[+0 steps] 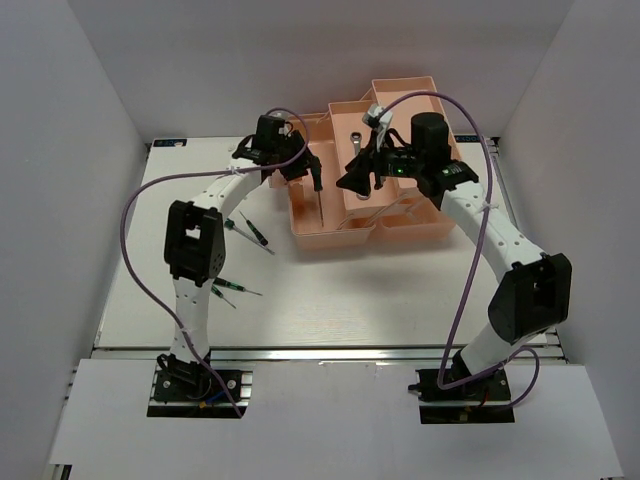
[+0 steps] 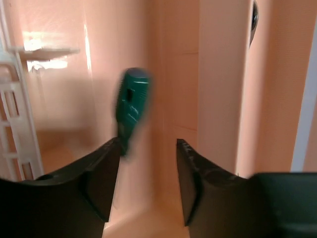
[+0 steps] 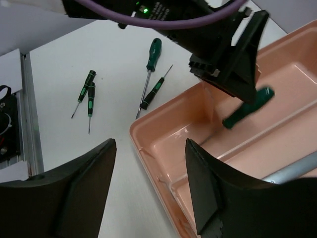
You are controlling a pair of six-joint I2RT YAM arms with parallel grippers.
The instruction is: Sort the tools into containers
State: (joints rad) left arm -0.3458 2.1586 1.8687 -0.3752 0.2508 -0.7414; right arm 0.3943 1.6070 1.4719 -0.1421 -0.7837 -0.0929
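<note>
Just inside the toolbox's (image 1: 296,222) left rim, left jaws gape beside a screwdriver (image 2: 132,104) (blurred); right jaws wide.

White table (image 1: 350,300): pink toolbox (image 1: 340,240) far side, four screwdrivers (image 3: 156,49) left

We see the screwdriver (image 2: 132,106) in the left wrist view only as a green smear, its shaft lost behind blur. From the right wrist, the left gripper (image 3: 230,84) crosses part of its handle, its shaft cannot be made out, and the wrench (image 3: 292,171) runs off the right edge. From above, the right gripper (image 1: 362,182) hides the wrench's middle.
</note>
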